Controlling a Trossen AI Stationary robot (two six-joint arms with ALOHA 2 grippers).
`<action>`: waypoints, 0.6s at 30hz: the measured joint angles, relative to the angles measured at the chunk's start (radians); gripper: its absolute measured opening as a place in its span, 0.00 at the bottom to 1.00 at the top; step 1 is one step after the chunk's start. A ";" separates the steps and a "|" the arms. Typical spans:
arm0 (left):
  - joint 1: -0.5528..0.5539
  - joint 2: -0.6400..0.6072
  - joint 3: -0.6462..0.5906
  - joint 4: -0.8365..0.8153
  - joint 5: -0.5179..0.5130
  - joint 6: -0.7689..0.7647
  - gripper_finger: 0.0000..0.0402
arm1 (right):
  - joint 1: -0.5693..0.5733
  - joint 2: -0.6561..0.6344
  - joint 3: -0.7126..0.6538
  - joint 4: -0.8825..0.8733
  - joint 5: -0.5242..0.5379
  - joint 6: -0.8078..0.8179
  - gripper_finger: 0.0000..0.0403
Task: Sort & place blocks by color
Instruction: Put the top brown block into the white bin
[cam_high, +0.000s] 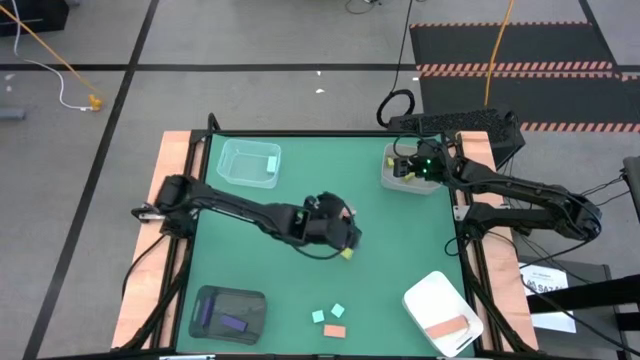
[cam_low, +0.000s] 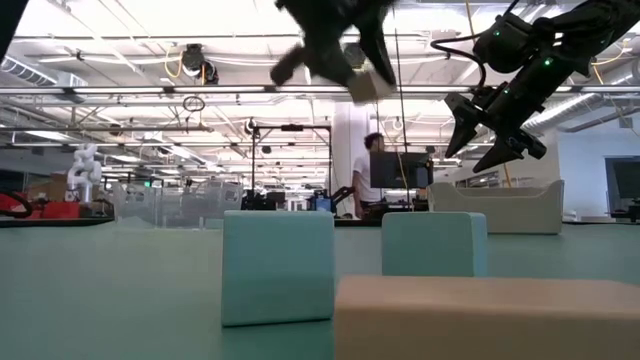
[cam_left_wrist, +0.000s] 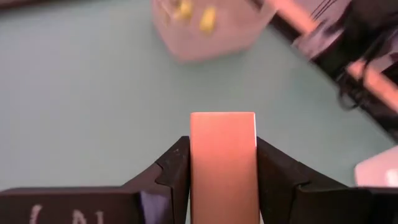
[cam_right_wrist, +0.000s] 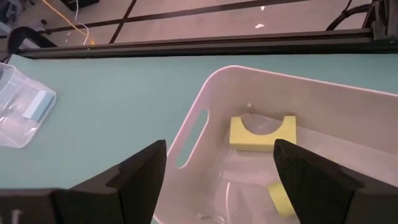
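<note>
- High view: desk (cam_high: 400, 240), left end effector (cam_high: 345, 238) mid-desk, clamped on a salmon-pink block (cam_left_wrist: 222, 163), lifted clear.
- White tray (cam_high: 425, 292) at the near right holds pink; carry there, lower before release.
- Right end effector (cam_high: 410, 168) gapes over the pale tray (cam_right_wrist: 205, 112); steer clear.

From my remote station, the green table (cam_high: 300, 190) carries four trays. A clear tray (cam_high: 249, 163) sits toward the far left with a teal block (cam_high: 271, 163) inside. A pale tray (cam_high: 410, 172) sits far right, holding a curved yellow piece (cam_right_wrist: 262, 133). Near me, a dark tray (cam_high: 227, 311) at front left holds a purple bar (cam_high: 234, 322); a white tray (cam_high: 442, 312) at front right holds a salmon bar (cam_high: 447, 327). Between those two, directly on the mat, lie two teal cubes (cam_high: 328, 314) and one salmon block (cam_high: 334, 331).
</note>
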 joint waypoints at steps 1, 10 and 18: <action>0.000 -0.017 0.000 0.005 -0.014 0.022 0.33 | 0.000 0.000 0.000 0.001 0.000 0.000 0.72; -0.013 -0.135 0.000 0.173 -0.087 0.220 0.33 | 0.000 0.000 0.000 0.038 -0.013 0.084 0.72; -0.083 -0.141 0.000 0.406 -0.108 0.515 0.33 | 0.046 0.000 0.000 0.043 -0.375 0.016 0.72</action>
